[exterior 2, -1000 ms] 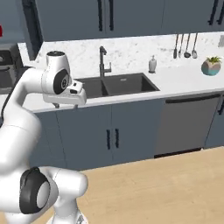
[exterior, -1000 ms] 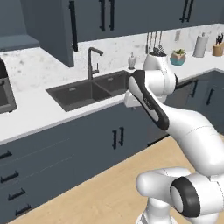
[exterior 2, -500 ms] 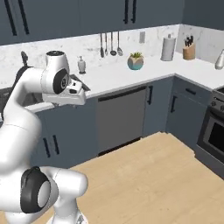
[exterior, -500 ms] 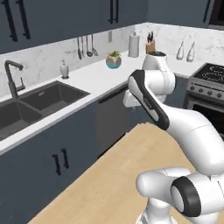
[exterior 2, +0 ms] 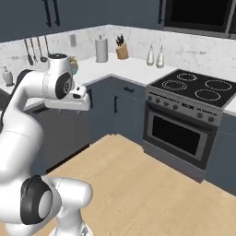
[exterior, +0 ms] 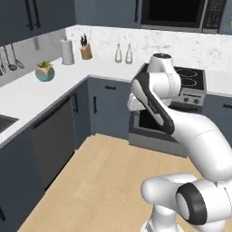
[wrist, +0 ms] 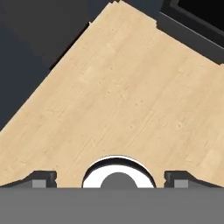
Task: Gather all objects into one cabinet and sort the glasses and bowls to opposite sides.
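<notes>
My gripper (wrist: 111, 179) is open and empty; its two dark fingertips (wrist: 43, 178) stand far apart and point down at the bare wooden floor (wrist: 122, 96). The hand (exterior 2: 76, 97) hangs folded close in front of the arm, at about counter height. Slate blue-grey wall cabinets (exterior: 27, 18) with long black bar handles run along the top, closed, and show again as wall cabinets (exterior 2: 46, 14) in the right base view. The bowls, the glasses and the other objects are out of view.
A black stove (exterior 2: 198, 90) with an oven (exterior 2: 177, 133) stands in the corner run, under a microwave (exterior: 181, 13). On the counter (exterior: 27, 93) are a paper towel roll (exterior: 67, 52), a knife block (exterior: 85, 50), two bottles (exterior: 123, 53) and a potted plant (exterior: 45, 71).
The whole scene has swept sideways as the base turned: the sink has almost gone from view and the corner with the stove has come in. The arm's pose has not changed and the jaws remain open.
</notes>
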